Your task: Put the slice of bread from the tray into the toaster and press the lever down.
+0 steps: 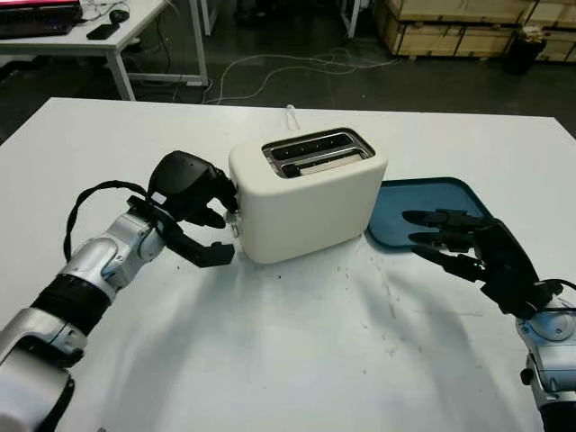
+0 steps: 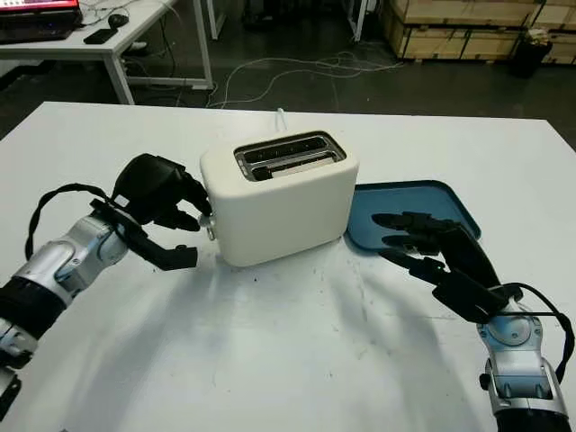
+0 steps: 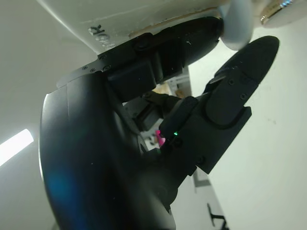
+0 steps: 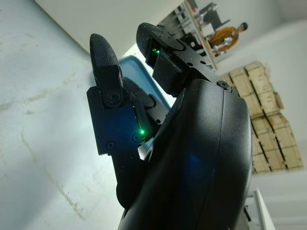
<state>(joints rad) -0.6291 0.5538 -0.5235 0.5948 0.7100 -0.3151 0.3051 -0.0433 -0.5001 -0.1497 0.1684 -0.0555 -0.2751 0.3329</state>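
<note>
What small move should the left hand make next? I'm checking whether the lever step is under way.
Probably a short move back off the lever, which is already down. The left hand is against the end of the toaster, fingers curled at the lever. Something lies in the near slot, likely the bread, and the tray looks bare. The right hand is open over the tray's near edge.

The toaster (image 1: 308,193) stands near the middle of the tabletop (image 1: 288,360), its slots facing up. The tray (image 1: 423,211) lies on the tabletop just to the toaster's right, one corner tucked close against the toaster's base. The left hand (image 1: 193,202) is at the toaster's left end, touching its lever (image 1: 236,216). The right hand (image 1: 463,247) is over the tray's near edge, open, well right of the toaster.
</note>
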